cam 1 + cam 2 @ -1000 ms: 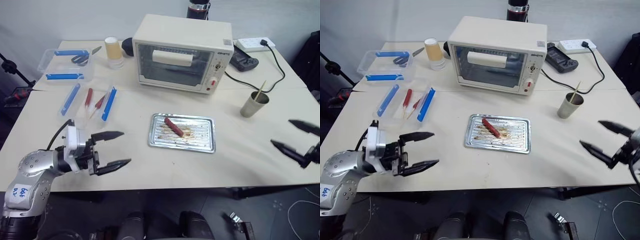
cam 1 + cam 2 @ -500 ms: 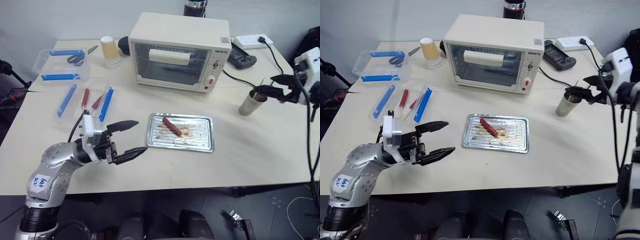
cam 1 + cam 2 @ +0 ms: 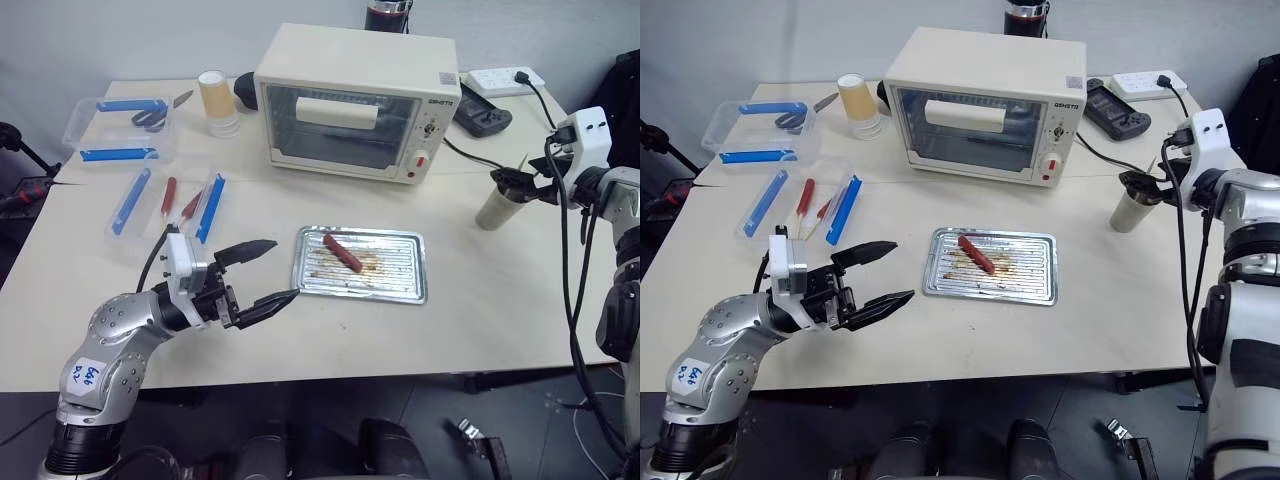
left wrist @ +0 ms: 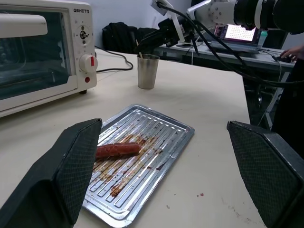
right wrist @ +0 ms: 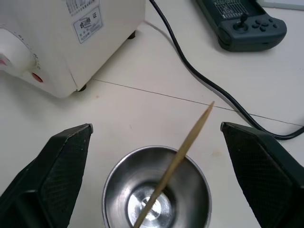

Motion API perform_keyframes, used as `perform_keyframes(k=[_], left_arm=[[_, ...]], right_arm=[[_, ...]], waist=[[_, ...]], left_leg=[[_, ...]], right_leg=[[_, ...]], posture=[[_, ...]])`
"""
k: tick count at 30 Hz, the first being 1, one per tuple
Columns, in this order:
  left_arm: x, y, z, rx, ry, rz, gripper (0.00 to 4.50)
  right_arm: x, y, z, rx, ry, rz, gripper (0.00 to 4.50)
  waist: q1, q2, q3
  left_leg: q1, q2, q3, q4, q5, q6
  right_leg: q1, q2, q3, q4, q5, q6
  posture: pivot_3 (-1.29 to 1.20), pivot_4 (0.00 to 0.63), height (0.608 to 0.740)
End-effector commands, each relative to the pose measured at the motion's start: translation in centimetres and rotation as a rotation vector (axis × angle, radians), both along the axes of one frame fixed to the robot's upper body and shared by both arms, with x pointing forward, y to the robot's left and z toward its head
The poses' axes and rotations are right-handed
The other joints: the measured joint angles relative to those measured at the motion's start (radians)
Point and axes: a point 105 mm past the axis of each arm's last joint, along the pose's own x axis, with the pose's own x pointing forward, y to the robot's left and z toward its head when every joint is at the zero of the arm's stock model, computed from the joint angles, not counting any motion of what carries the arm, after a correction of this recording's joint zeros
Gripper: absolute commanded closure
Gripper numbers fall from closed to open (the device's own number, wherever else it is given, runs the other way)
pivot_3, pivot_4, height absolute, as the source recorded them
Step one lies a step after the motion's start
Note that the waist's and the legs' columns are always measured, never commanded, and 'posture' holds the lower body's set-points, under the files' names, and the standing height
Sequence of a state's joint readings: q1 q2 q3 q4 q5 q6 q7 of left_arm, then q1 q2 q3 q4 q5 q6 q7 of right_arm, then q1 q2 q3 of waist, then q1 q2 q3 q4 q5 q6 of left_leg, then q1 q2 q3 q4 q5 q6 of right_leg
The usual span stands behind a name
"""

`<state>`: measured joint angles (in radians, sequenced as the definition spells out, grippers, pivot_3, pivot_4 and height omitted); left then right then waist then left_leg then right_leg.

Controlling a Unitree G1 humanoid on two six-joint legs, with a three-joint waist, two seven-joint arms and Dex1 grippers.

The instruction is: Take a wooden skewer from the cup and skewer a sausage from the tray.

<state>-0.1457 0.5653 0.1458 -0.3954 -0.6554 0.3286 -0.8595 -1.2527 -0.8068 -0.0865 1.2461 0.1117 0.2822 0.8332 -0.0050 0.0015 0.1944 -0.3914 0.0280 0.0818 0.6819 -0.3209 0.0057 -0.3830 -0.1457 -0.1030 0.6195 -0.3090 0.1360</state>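
Wooden skewer [image 5: 183, 154] leans in cup [image 5: 156, 190], right of frame; right claw [image 5: 156, 156] wide open, empty; close on stick above rim.

A thin, pale tan wooden skewer [image 5: 186, 154] stands tilted inside a small plain grey metal cup [image 5: 156, 192], its pointed tip rising above the rim and its lower end resting on the cup's bottom. The cup stands upright on the pale surface [image 3: 480, 290], well apart from a shallow rectangular silver metal tray [image 3: 395, 270] with a ridged, grease-stained bottom. A slim reddish-brown sausage [image 3: 342, 252] lies diagonally in the tray's left part, on the ridges.
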Motion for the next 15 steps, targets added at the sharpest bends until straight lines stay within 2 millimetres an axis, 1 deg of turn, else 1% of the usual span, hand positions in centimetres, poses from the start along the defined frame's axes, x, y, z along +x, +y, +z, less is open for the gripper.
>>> perform_keyframes(k=[1,2,4,5,7,8,11,15], left_arm=[[-0.55,-0.22,0.79,0.007,-0.056,-0.002,0.01],[-0.54,-0.24,0.78,0.006,-0.056,-0.001,0.0],[-0.53,-0.26,0.78,0.005,-0.057,-0.001,0.0],[-0.51,-0.26,0.77,0.006,-0.058,-0.001,0.0],[-0.47,-0.3,0.75,0.006,-0.06,-0.001,0.0],[-0.45,-0.3,0.74,0.007,-0.061,-0.001,0.0],[-0.39,-0.36,0.69,0.008,-0.063,-0.002,0.0],[-0.29,-0.4,0.67,0.008,-0.067,-0.001,0.0]], right_arm=[[0.17,-0.27,2.1,0.002,-0.077,-0.026,0.18],[0.21,-0.31,2.04,0.003,-0.077,-0.032,0.37],[0.25,-0.33,1.96,0.004,-0.077,-0.036,0.89],[0.29,-0.33,1.98,0.006,-0.081,-0.04,1.32],[0.35,-0.33,2.03,0.011,-0.089,-0.045,1.93],[0.38,-0.32,2.08,0.017,-0.095,-0.047,2.17],[0.42,-0.28,2.1,0.03,-0.103,-0.049,3.22],[0.52,-0.15,2.05,0.054,-0.114,-0.05,4.46]], waist=[[0.002,0.0,0.0],[0.001,0.0,0.0],[0.0,0.0,0.0],[-0.001,0.0,0.0],[-0.002,0.0,0.0],[-0.002,0.0,0.0],[-0.002,0.0,0.0],[-0.001,0.0,0.0]], left_leg=[[0.0,0.0,0.0,0.0,0.0,0.0],[0.0,0.0,0.0,0.0,0.0,0.0],[0.0,0.0,0.0,0.0,0.0,0.0],[0.0,0.0,0.0,0.0,0.0,0.0],[0.0,0.0,0.0,0.0,0.0,0.0],[0.0,0.0,0.001,0.0,0.0,0.0],[0.0,0.0,0.001,0.0,0.0,0.0],[0.0,0.0,0.001,0.0,0.0,0.0]], right_leg=[[0.0,0.0,0.0,0.0,0.0,0.0],[0.0,0.0,0.0,0.0,0.0,0.0],[0.0,0.0,0.0,0.0,0.0,0.0],[0.0,0.0,0.0,0.0,0.0,0.0],[0.0,0.0,0.0,0.0,0.0,0.0],[-0.001,0.0,0.0,0.0,0.0,0.0],[-0.001,0.0,0.001,0.0,0.0,0.0],[-0.001,0.0,0.001,0.0,0.0,0.0]], posture=[[0.0,0.15,0.74],[0.0,0.15,0.74],[0.0,0.15,0.74],[0.0,0.15,0.74],[0.0,0.15,0.74],[0.0,0.15,0.74],[0.0,0.15,0.74],[0.0,0.15,0.74]])
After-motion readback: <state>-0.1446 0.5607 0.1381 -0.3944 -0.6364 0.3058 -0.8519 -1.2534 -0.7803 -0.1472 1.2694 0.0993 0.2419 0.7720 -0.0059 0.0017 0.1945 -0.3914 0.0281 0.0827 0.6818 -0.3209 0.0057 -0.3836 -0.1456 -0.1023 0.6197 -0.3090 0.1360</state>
